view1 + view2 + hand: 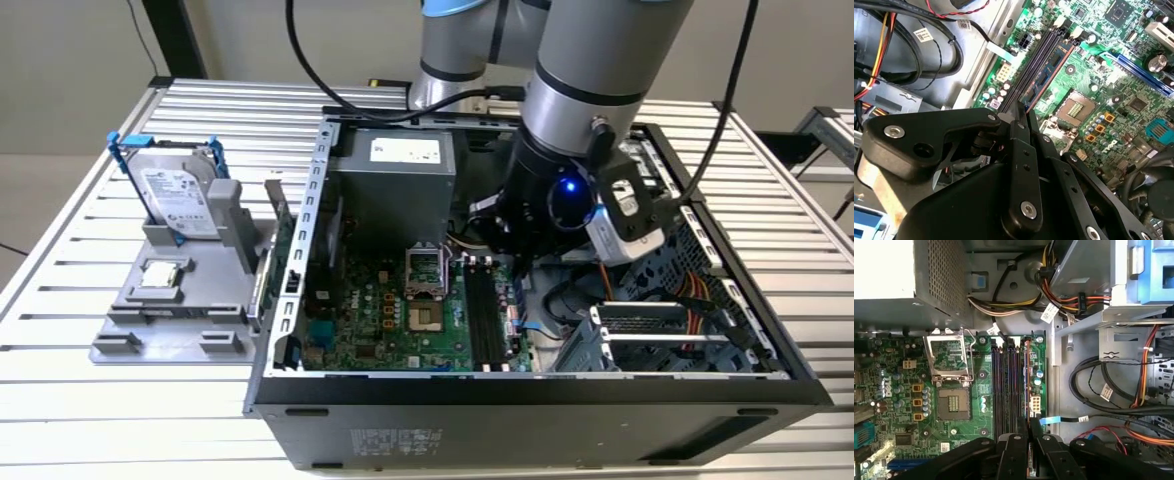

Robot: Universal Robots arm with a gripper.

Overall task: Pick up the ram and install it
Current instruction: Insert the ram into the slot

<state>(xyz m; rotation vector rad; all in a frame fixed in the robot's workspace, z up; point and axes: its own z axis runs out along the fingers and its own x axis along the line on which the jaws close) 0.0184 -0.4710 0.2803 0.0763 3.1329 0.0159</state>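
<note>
Starting at the exterior view's left: a grey holder tray [127, 345] sits on the table, carrying a silver hard drive [174, 190] upright in its blue frame, and in front of it a small square CPU chip [160, 272] lying flat.

Moving across, here's the open computer case [534, 405], lid off, insides facing up. At the back of it sits the grey power supply [394, 175], and below that the green motherboard [380, 325] with its empty CPU socket [424, 270] and the black memory slots [483, 320] running alongside.

Over the slots, the arm [587, 90] reaches down into the case. In the first wrist view the gripper [1029, 427] has its black fingers [1015, 450] drawn almost together, pinching the near end of the ram [1027, 375]. The stick stands on edge, lined up along the outermost slot, the one nearest the bare metal floor of the case. The second wrist view shows the gripper [1021, 112] with the ram [1051, 62] running away from the fingertips. Whether it's fully seated, I can't tell.

Further right inside the case: bundles of black, red and yellow cables [1114, 390], then a metal drive cage [654, 335].

Underneath everything, a slatted aluminium table [80, 420]. A plain light wall stands behind it, and a second slatted table [834, 130] sits at the far right.
</note>
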